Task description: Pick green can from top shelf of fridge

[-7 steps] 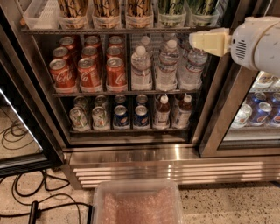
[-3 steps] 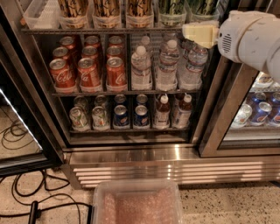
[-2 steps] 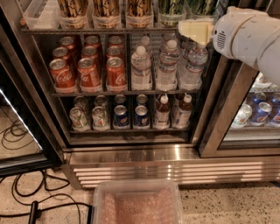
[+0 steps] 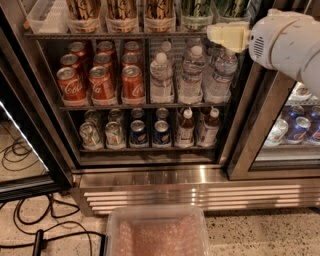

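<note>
The fridge (image 4: 150,170) stands open in front of me. Its top shelf (image 4: 115,35) is a grey-railed rack lined with clear trays. Two dark-green cans stand in trays at its right end, one (image 4: 196,8) left of the other (image 4: 231,6); only their lower parts show. Three tan-and-black cans (image 4: 121,7) stand to their left. My gripper (image 4: 226,36), pale yellow on a white arm (image 4: 290,45), reaches in from the right. It is level with the top shelf's front rail, just below the green cans and in front of them.
Red cola cans (image 4: 102,75) and water bottles (image 4: 192,75) fill the middle rack. Small cans and bottles (image 4: 150,131) line the bottom rack. A neighbouring cooler with blue cans (image 4: 297,127) is at right. A clear bin (image 4: 157,232) and black cables (image 4: 30,220) lie on the floor.
The arm and gripper have moved slightly up and to the left, staying near the top shelf's rail under the green cans.
</note>
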Action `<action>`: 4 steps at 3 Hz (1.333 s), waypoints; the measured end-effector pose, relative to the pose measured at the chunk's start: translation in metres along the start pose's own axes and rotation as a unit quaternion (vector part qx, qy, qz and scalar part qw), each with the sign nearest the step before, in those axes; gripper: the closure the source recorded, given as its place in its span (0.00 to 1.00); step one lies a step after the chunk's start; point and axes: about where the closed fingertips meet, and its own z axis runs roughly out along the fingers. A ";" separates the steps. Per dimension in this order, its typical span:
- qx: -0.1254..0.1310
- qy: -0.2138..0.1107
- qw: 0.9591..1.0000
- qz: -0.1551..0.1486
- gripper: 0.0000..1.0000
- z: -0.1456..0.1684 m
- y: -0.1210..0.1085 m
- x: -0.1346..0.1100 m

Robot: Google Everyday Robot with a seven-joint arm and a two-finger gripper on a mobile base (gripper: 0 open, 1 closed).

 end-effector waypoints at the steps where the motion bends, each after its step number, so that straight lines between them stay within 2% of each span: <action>1: 0.007 -0.010 1.000 0.002 0.28 0.004 -0.003 -0.002; 4: 0.031 -0.031 0.999 0.003 0.26 0.023 -0.015 0.005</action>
